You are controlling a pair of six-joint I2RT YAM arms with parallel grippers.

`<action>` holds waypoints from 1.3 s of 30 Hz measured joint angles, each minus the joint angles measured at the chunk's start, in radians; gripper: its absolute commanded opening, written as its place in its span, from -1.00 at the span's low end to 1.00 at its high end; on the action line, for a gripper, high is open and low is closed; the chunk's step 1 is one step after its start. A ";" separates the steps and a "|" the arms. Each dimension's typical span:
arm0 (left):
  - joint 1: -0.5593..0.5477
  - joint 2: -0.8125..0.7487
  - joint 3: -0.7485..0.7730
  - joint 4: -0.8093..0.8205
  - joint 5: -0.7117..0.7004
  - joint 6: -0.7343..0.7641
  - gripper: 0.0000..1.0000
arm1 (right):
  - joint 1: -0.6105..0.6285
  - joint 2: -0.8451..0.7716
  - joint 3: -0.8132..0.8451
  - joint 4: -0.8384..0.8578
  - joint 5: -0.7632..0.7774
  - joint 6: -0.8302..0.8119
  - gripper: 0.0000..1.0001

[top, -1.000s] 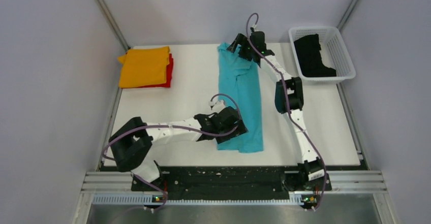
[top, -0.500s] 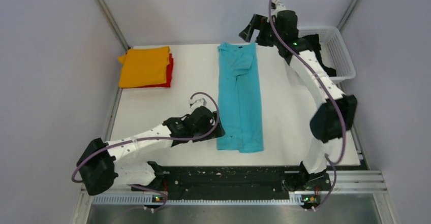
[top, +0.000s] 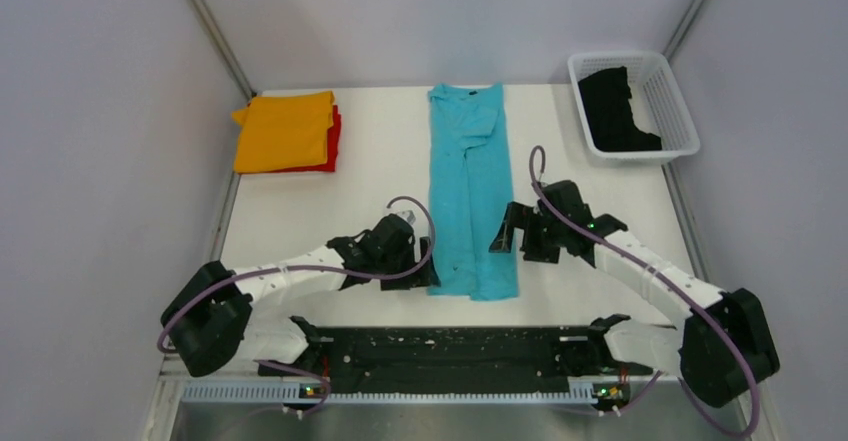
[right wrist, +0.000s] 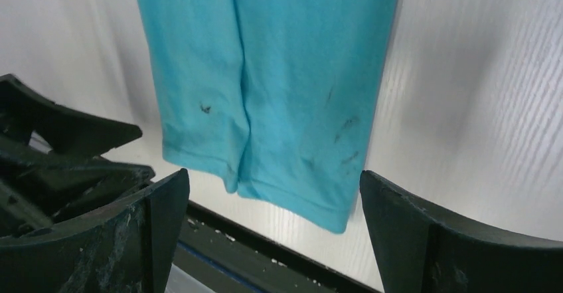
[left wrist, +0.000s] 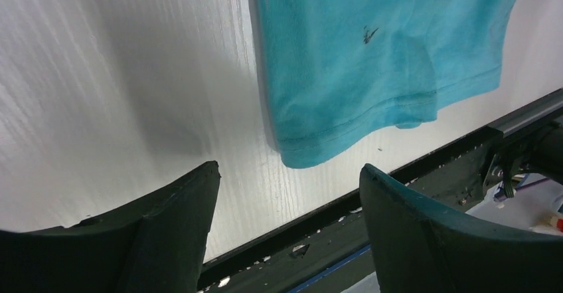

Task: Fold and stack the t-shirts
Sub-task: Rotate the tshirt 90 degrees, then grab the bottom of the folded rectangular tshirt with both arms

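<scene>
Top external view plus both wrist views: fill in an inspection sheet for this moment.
Surface: white table, textured.
Job's things: turquoise shirt lies as a long folded strip at centre. Orange shirt is folded on top of the red shirt. Black shirt lies unfolded in the white basket.
Clutter: pale flecks on the black base rail.
Grippers: left gripper and right gripper are open and empty, on either side of the turquoise shirt's near end.
Cables: purple cable loops on each arm, clear of the shirts.
Surroundings: grey walls.
</scene>
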 measured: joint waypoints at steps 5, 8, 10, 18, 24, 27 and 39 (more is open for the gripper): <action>0.001 0.057 -0.040 0.090 0.061 -0.035 0.41 | 0.004 -0.192 -0.068 -0.029 -0.003 0.026 0.91; 0.002 0.080 -0.048 0.152 0.077 -0.061 0.07 | 0.004 -0.229 -0.111 -0.030 -0.009 0.039 0.87; 0.002 0.100 -0.049 0.169 0.081 -0.076 -0.06 | 0.004 -0.231 -0.147 -0.034 -0.020 0.045 0.84; 0.002 0.140 -0.049 0.188 0.090 -0.099 -0.46 | 0.010 -0.233 -0.213 -0.055 -0.054 0.058 0.72; 0.002 0.152 -0.047 0.182 0.087 -0.097 -0.81 | 0.016 -0.233 -0.262 -0.043 -0.070 0.068 0.34; 0.001 0.164 -0.040 0.182 0.094 -0.099 -0.92 | 0.022 -0.232 -0.290 -0.022 -0.083 0.077 0.22; 0.000 0.165 -0.035 0.173 0.097 -0.101 -1.00 | 0.026 -0.183 -0.358 0.114 -0.090 0.119 -1.00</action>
